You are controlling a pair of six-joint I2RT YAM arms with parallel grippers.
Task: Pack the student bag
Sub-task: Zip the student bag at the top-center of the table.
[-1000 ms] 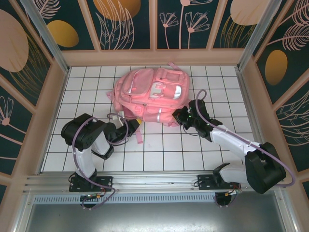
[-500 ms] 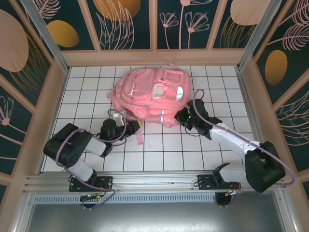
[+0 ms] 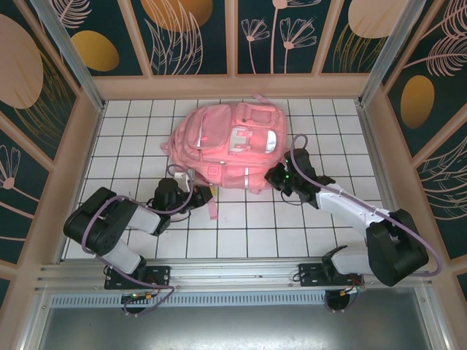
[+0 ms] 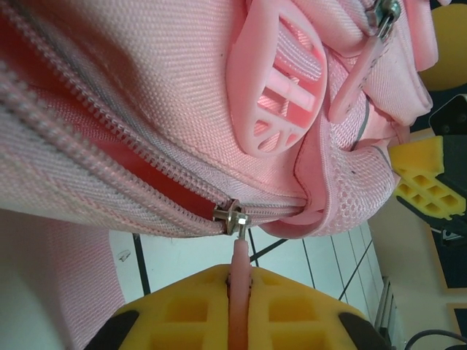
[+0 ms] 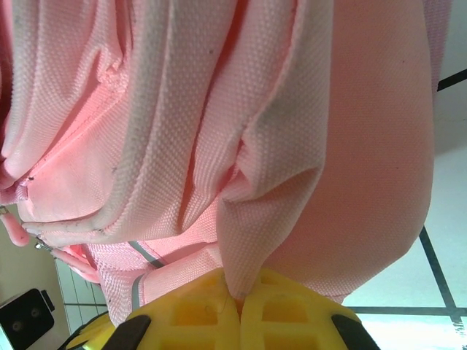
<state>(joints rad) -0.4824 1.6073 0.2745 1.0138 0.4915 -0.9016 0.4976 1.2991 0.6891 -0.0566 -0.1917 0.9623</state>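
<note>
Top external view: the pink student bag [image 3: 226, 146] lies on the white-tiled tabletop [image 3: 292, 233], toward the far middle, one strap trailing toward the near side. At its near-left corner, the left gripper [image 3: 193, 197] reaches the bag. The left wrist view shows its yellow pads [image 4: 182, 310] clamped together on the pink zipper pull [image 4: 238, 255] of a partly open zip. At the near-right edge, the right gripper [image 3: 273, 175] has its pads [image 5: 197, 310] pinched shut on a fold of the bag's fabric.
</note>
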